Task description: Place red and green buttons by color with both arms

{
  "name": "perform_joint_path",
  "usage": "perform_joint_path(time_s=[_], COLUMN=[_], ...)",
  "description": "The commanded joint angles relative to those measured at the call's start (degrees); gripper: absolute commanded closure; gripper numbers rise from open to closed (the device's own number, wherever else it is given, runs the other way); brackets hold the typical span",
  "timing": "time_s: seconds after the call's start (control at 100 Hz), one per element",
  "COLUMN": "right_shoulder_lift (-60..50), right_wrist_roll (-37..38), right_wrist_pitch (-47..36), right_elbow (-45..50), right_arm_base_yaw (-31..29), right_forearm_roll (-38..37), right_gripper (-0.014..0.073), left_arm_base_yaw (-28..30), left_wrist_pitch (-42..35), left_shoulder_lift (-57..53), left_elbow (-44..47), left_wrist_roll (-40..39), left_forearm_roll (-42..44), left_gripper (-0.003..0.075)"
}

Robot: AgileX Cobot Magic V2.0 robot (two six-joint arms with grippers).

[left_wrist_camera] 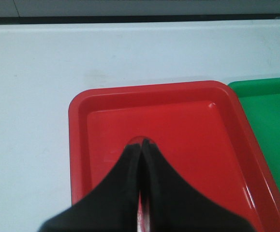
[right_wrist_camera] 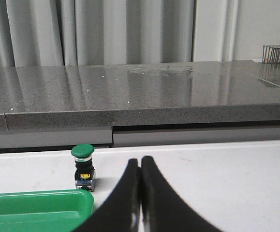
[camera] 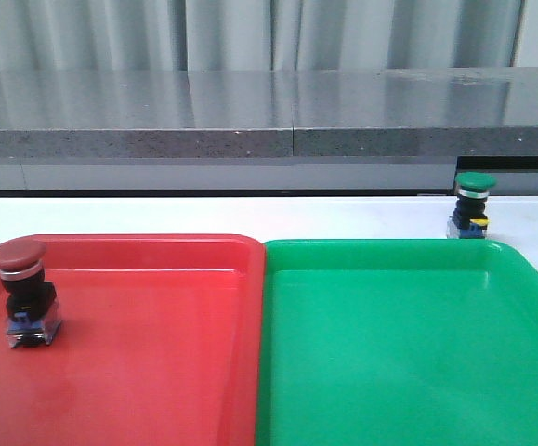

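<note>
Right now the red button (camera: 22, 290) stands in the red tray (camera: 157, 372), near the bench's left edge. The green button (camera: 473, 204) stands on the white bench (camera: 203, 216), just behind the green tray (camera: 399, 353), toward the back right corner. The left gripper (left_wrist_camera: 142, 145) is pressed closed over the red tray. The right gripper (right_wrist_camera: 140, 164) is closed too, holding nothing.

Behind the white worktop (camera: 203, 216), a long grey speckled counter (camera: 250, 116) (glossy, reflecting light), backed by pale pleated curtains (camera: 250, 32); far right, a small wire basket (right_wrist_camera: 277, 53).
</note>
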Motion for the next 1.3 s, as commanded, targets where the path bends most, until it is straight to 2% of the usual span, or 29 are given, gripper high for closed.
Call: perform_joint_path(time_s=[0.0,0.13,0.36,0.66,0.76,0.89,1.02,1.29], right_shoulder_lift=[-1.3,-1.3,-1.2,-1.2,-1.2,-1.2,-1.2,-1.2], right_wrist_roll=[0.1,0.1,0.1,0.1,0.1,0.1,0.1,0.1], right_wrist_pitch=[-5.7,-6.4,-2.4,-3.0,-2.9,-2.9,-2.9,-2.7], right_elbow=[-1.0,-1.3,-3.9,-3.9,-3.9,-3.9,-3.9,-3.9], right_arm_base_yaw=[-0.3,-0.2,-0.2,-0.2,-0.2,-0.2,-0.2,-0.2], right_forearm_roll=[-0.5,-0.5,-0.5,-0.5,-0.5,-0.5,-0.5,-0.5], right_gripper=[0.0658,0.0658,0.0658,0.0658,0.0658,0.0658,0.0658,0.0658], left_arm_base_yaw=[-0.2,-0.2,-0.2,-0.2,-0.2,-0.2,0.7,2.8], left_wrist_pitch=[-5.0,-6.1,-7.1,-13.9,-14.9,-19.8,-17.6,-18.3], left_shoulder_lift=[-3.5,-8.8,-18.9,-32.8,-36.9,-41.3,-45.3,-51.0], left_elbow=[1.4,5.6,12.6,19.8,21.7,23.2,23.5,28.8], left_wrist_roll=[-1.8,-2.8,-2.8,-2.7,-2.7,-2.7,-5.6,-5.6], left_forearm_roll=[0.0,0.0,1.5,2.8,6.5,10.8,11.7,11.7], left_gripper=[0.0741,0.0741,0.0741,0.0741,0.0741,0.0741,0.0741,0.0741])
